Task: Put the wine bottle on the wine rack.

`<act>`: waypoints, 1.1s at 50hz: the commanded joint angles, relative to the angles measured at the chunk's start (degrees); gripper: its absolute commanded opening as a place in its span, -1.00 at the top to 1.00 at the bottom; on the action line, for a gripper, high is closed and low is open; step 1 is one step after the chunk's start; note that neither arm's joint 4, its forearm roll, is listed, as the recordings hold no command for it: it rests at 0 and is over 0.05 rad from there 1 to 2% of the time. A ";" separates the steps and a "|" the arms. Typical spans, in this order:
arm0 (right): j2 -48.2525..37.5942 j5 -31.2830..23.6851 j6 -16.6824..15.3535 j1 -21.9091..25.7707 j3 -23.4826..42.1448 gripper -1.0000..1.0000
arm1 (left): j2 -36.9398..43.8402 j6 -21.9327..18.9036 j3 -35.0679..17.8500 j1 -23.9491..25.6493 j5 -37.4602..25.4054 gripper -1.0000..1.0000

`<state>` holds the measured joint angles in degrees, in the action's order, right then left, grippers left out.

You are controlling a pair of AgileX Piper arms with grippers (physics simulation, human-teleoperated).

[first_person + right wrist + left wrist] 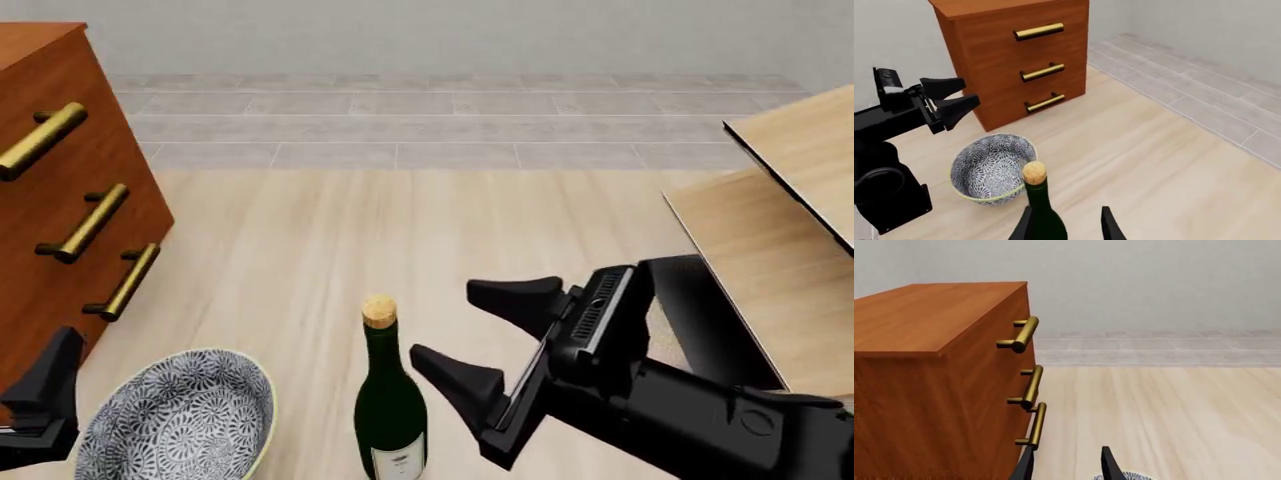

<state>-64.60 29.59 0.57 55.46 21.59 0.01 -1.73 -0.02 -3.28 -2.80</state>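
Green wine bottle [390,400] upright, bowl [176,420] left, open right gripper [461,330] beside.

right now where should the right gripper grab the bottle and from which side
Grip the bottle on its slim neck or shoulder, just below the cork. It stands upright, so come in level from its right, where the open right gripper already faces it. The bowl crowds its left side, so I would avoid that approach.
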 commanded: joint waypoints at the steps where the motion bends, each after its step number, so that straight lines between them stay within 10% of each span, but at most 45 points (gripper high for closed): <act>1: -2.67 1.70 0.34 2.02 1.17 -1.00 | 0.00 0.11 0.00 -0.34 -0.19 -1.00; 55: -11.48 8.88 1.25 5.23 4.49 -1.00 | -0.01 0.54 -0.01 -1.81 -0.51 -1.00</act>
<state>-74.76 37.48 1.81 60.44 25.43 0.01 -1.53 -0.03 -4.80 -3.26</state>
